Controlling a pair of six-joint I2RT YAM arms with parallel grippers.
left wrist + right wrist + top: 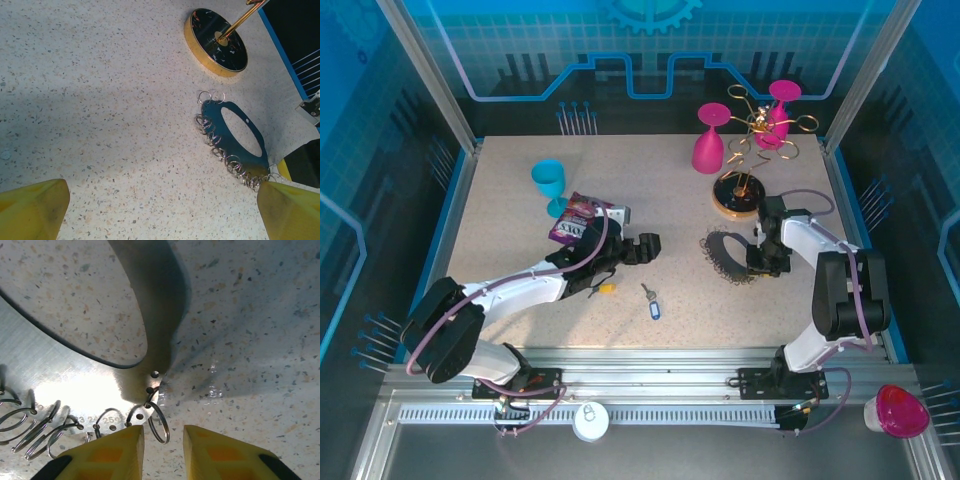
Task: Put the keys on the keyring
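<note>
Risk: right gripper [163,440], jaws narrow but part open and empty, has keyring [65,380] rim and one small ring [159,422] just ahead of its gap, so closing may pinch that ring alone and drag the keyring; left gripper [162,192] gapes empty, keys [652,306] well outside both jaws.

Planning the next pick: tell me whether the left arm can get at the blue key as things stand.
Probably yes: the blue key lies on bare table near the open left hand, nothing between them.
</note>
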